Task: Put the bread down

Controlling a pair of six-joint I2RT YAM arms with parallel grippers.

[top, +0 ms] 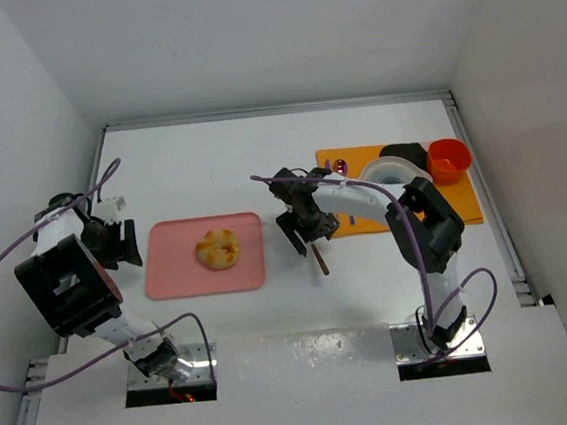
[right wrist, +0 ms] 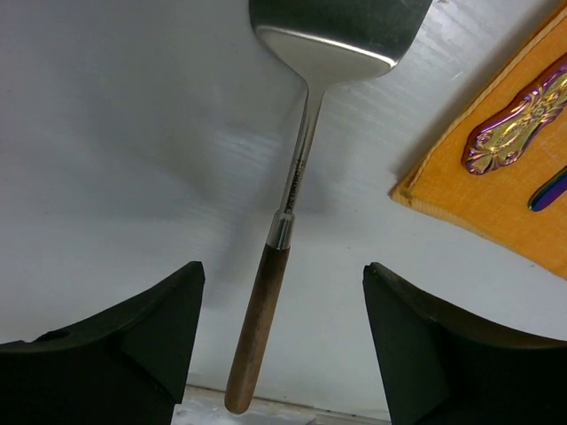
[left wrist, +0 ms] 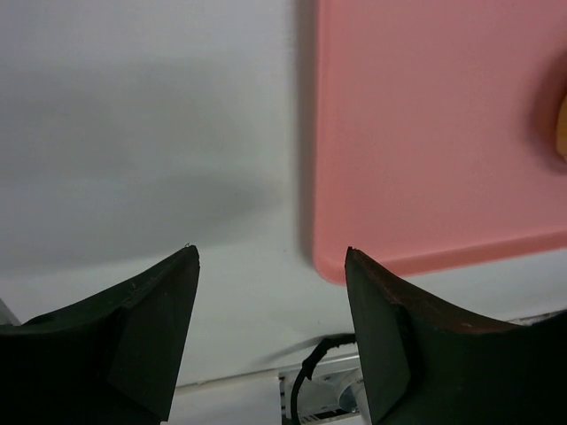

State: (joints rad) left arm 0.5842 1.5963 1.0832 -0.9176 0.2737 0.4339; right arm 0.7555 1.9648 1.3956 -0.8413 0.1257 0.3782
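Note:
The bread (top: 218,249), a small lumpy golden-yellow bun, lies on a pink board (top: 173,261) left of centre. In the left wrist view only its edge (left wrist: 562,133) shows, at the right border on the pink board (left wrist: 443,133). My left gripper (top: 126,244) is open and empty, just left of the board, over the bare table (left wrist: 272,257). My right gripper (top: 298,229) is open, right of the board. It hovers over a spatula (right wrist: 266,301) that lies on the table, whose wooden handle (top: 320,260) sits between the fingers without touching them.
An orange mat (top: 464,205) at the right holds a white plate (top: 390,173), a black object (top: 404,151) and an orange-red bowl (top: 448,159). Iridescent cutlery (right wrist: 518,119) lies along the mat's left side. White walls enclose the table.

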